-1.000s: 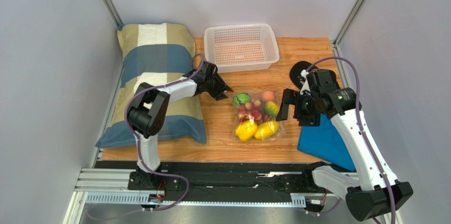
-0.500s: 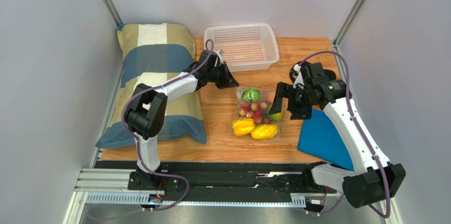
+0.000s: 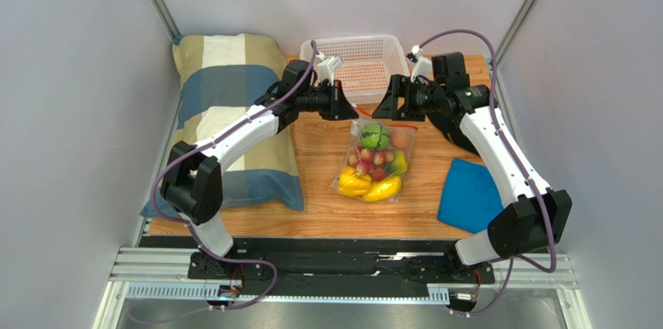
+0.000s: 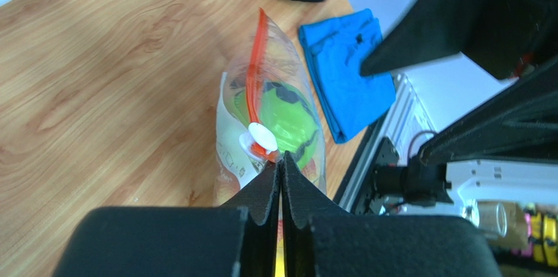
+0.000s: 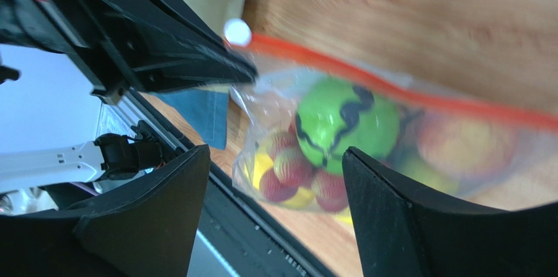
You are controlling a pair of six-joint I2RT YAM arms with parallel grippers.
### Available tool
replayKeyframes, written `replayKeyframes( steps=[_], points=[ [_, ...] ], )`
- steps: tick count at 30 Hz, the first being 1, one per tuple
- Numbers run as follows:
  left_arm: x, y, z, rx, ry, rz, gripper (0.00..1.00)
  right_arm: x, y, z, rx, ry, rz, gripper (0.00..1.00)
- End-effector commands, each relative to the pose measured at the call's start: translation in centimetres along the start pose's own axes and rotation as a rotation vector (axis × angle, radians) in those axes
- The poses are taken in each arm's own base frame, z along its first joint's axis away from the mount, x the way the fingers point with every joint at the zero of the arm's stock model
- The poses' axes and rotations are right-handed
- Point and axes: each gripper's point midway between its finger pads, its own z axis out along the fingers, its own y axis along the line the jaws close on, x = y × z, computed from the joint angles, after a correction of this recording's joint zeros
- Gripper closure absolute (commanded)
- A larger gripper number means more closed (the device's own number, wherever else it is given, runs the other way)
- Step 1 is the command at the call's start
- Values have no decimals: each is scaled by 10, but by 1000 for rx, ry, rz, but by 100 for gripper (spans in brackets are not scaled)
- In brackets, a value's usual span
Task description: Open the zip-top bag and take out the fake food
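Checked fabric marks the pillow at the left of the scene. Next to it, the left gripper has its fingers pressed together on the left corner of the zip-top bag, pinching the plastic just under the white slider. The bag hangs mid-table, its lower part resting on the wooden table just in front of the white basket. Its red-orange zip strip runs unbroken from the slider towards the right, so the mouth looks closed. All the fake food sits inside: a green ball on top, red berries and yellow pieces below. Further right, the right gripper stands spread, both fingers short of the bag and not yet touching it. A blue cloth lies at the right edge. By my reading only the first hold is made; the second hold, the unzipping and the emptying are all left to do.
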Motion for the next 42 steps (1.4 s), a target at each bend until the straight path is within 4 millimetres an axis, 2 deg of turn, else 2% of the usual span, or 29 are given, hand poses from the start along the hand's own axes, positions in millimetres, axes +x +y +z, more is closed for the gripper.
replayKeyframes(
  steps=[1,5,6,8,9,14,15,18,22,25,31,35,39,42],
  points=[
    [-33,-58,-27,157,-68,194,100,-37,45,-17,-217,-191,-324,22],
    [-31,-72,-33,201,-29,198,100,-44,50,-20,-244,-274,-456,23],
    [-34,-80,-38,216,-33,218,100,-43,59,-23,-302,-282,-518,23],
    [-30,-88,-42,233,-22,239,100,-41,63,-24,-340,-285,-625,23],
    [-32,-95,-47,244,-27,280,100,-39,65,-25,-360,-279,-647,23],
    [-17,-103,-53,276,22,328,100,-28,68,-22,-443,-256,-772,24],
    [-15,-106,-54,281,24,350,100,-19,69,-20,-491,-231,-786,24],
    [-7,-110,-56,286,46,407,100,-20,65,-15,-486,-238,-794,25],
    [-2,-106,-55,268,60,419,100,-23,64,-10,-500,-230,-798,29],
    [0,-108,-54,263,59,440,100,-15,72,-13,-570,-200,-801,31],
    [3,-108,-52,252,62,462,100,-8,68,-8,-600,-163,-791,38],
    [6,-109,-49,246,69,480,100,-9,74,-7,-638,-170,-786,42],
    [5,-109,-49,239,66,491,100,-10,76,-5,-681,-152,-770,51],
    [4,-108,-49,233,68,502,100,-8,78,-4,-707,-141,-763,50]
  ],
)
